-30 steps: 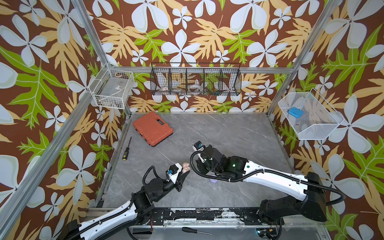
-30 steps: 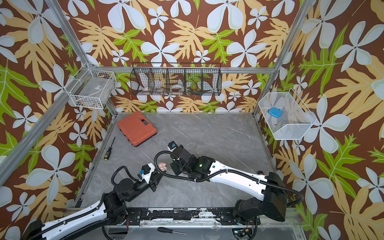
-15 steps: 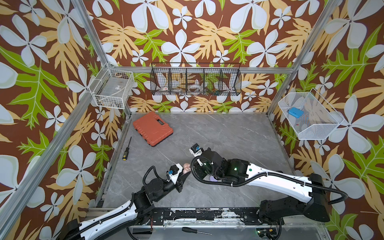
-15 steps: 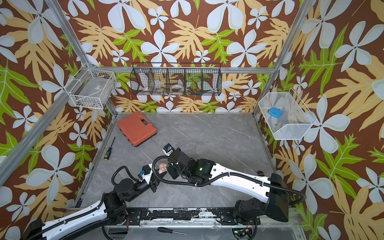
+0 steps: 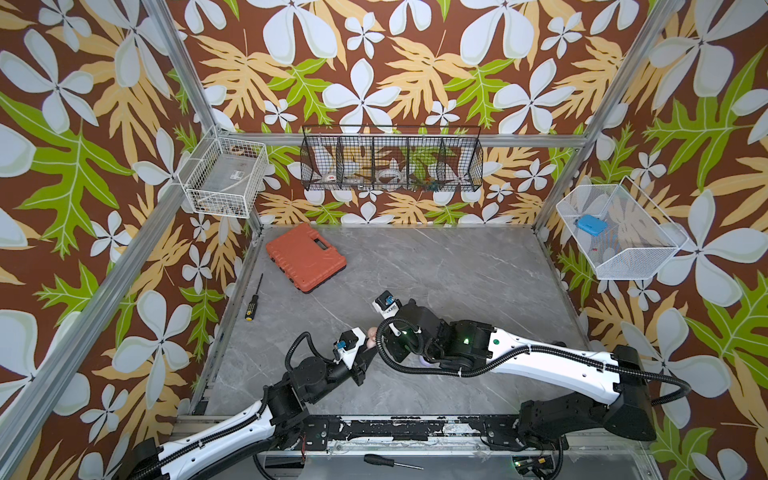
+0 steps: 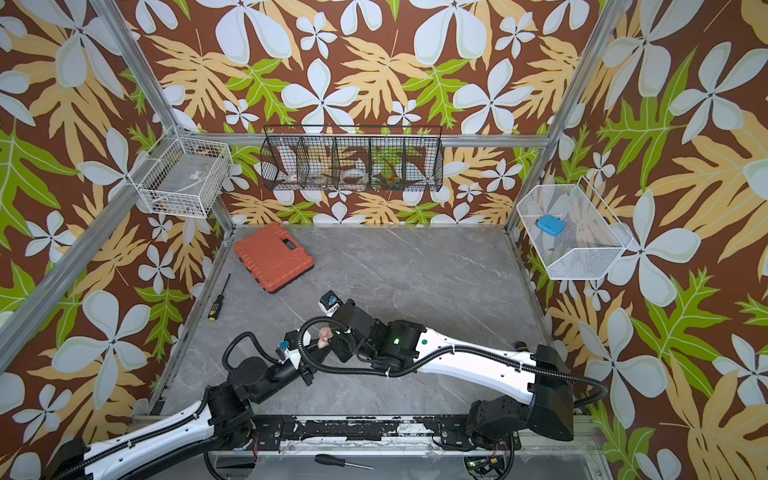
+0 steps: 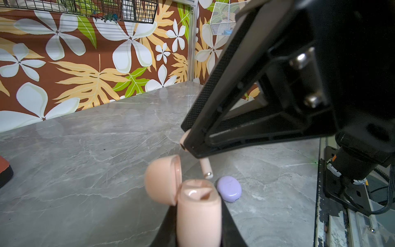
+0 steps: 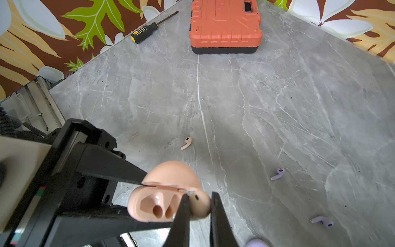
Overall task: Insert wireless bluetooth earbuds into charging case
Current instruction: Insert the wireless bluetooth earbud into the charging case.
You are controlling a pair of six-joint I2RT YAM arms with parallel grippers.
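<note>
Now pink earbud [image 8: 199, 205] pinched btwn right fingers [image 8: 181, 222], above case [image 8: 147, 202].

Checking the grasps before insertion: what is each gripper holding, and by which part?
The left gripper clamps the open pink charging case by its base. The right gripper pinches a pink earbud by its head, stem pointing toward the case.

lavender case [image 8: 256, 243] partly off-frame
</note>
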